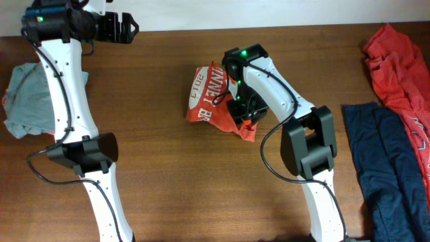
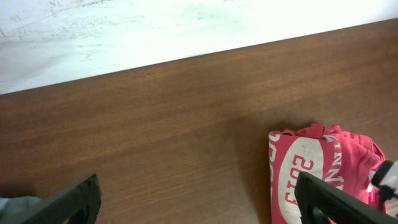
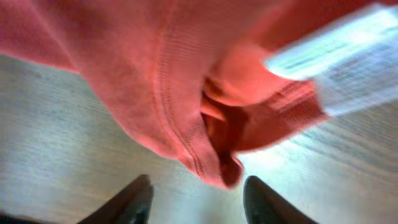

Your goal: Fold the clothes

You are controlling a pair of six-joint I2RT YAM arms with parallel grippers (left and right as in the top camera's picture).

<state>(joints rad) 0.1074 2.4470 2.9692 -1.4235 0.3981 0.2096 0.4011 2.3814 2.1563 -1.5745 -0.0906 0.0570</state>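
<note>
The orange-red T-shirt lies bunched in a rough heap near the middle of the wooden table, its white lettering facing up; the right gripper is down at the heap's right edge; in the right wrist view, which is blurred, its fingers stand apart with a hanging fold of the red cloth just ahead of the gap and a white tag off to one side; the left gripper hangs at the table's far left edge, spread wide and holding nothing; a pale grey-green garment lies at the left edge; a red garment and a navy garment lie at the right.
</note>
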